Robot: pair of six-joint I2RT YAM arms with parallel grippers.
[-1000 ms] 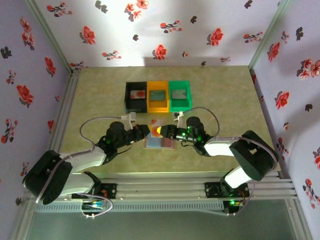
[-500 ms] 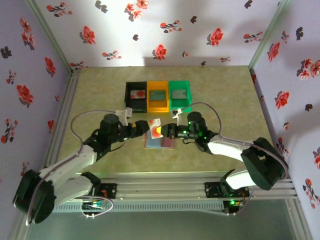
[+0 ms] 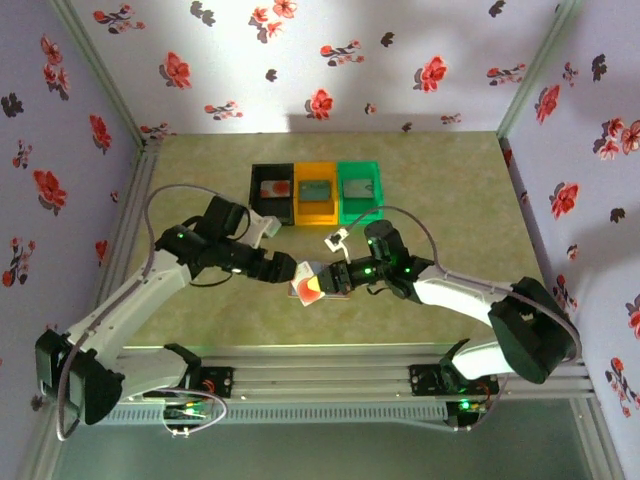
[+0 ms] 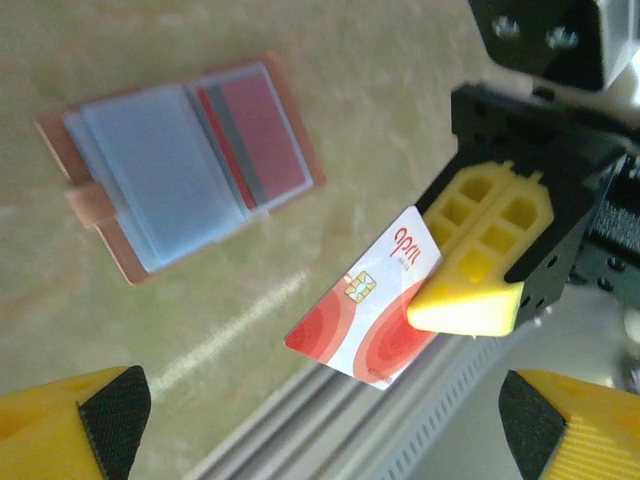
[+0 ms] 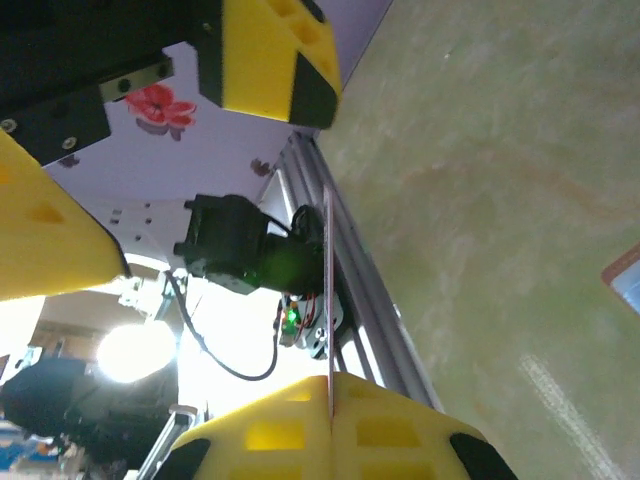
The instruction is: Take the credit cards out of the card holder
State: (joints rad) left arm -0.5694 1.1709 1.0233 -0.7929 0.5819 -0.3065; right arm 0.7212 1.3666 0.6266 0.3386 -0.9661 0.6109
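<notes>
Above the table (image 3: 450,200), left tool (image 3: 283,270) has released the card (image 4: 375,300).

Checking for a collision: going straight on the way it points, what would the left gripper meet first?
Probably the red-and-white card pinched in the right gripper, dead ahead of the open left gripper. The card holder lies off-line, though depth is unclear.

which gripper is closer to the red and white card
Right. The right gripper is shut on one edge of the red and white card. The left gripper is open on the card's left side, not touching it.
</notes>
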